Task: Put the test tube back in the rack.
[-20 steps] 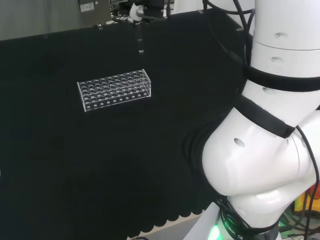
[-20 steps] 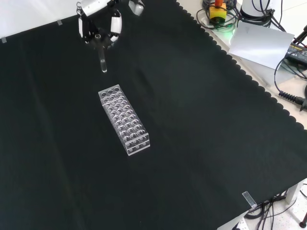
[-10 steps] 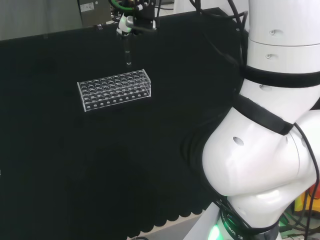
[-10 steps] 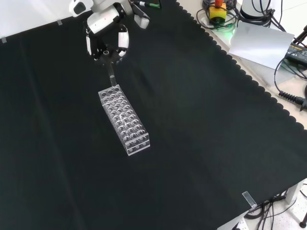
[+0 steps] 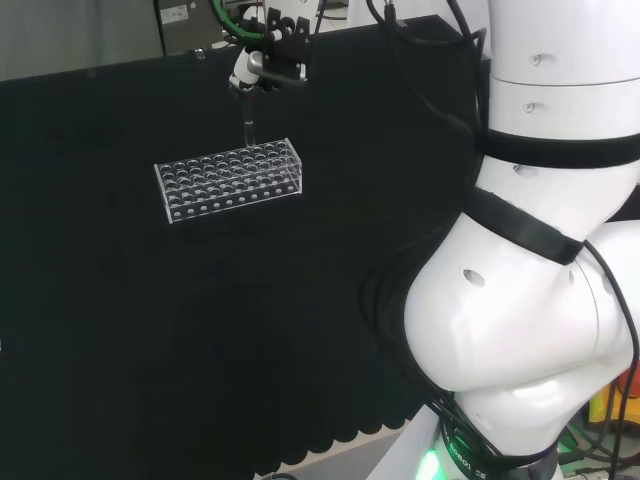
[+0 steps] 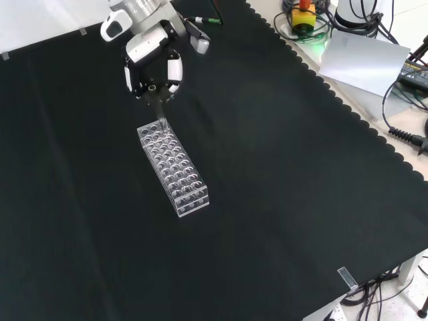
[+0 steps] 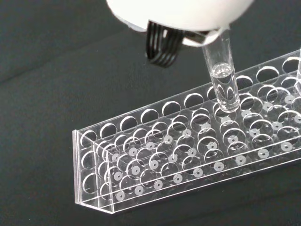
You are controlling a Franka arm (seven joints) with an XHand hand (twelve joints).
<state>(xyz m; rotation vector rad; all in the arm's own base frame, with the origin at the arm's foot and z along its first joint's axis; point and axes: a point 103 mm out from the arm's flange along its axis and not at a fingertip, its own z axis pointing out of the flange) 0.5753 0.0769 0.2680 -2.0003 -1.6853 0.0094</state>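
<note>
A clear plastic test tube rack (image 5: 228, 180) (image 6: 173, 166) (image 7: 188, 155) with several rows of holes lies on the black cloth. My hand (image 5: 262, 68) (image 6: 152, 59) hangs just above the rack's far end in the front view, its fingers curled round a clear test tube (image 5: 249, 130) (image 6: 160, 117) (image 7: 222, 77). The tube stands upright. In the wrist view its rounded tip hovers right at the rack's top row of holes, near the rack's back edge. A little clear liquid shows inside the tube.
Black cloth (image 6: 281, 174) spreads wide around the rack. Beyond its scalloped edge in the front view lie cables, a white sheet (image 6: 364, 60) and a yellow and red button box (image 6: 304, 15). The arm's white links (image 5: 530, 300) stand at the head view's right.
My hand has come down and toward the rack with the tube. The tube's tip, a second ago well off the rack's end, now sits just over its holes.
</note>
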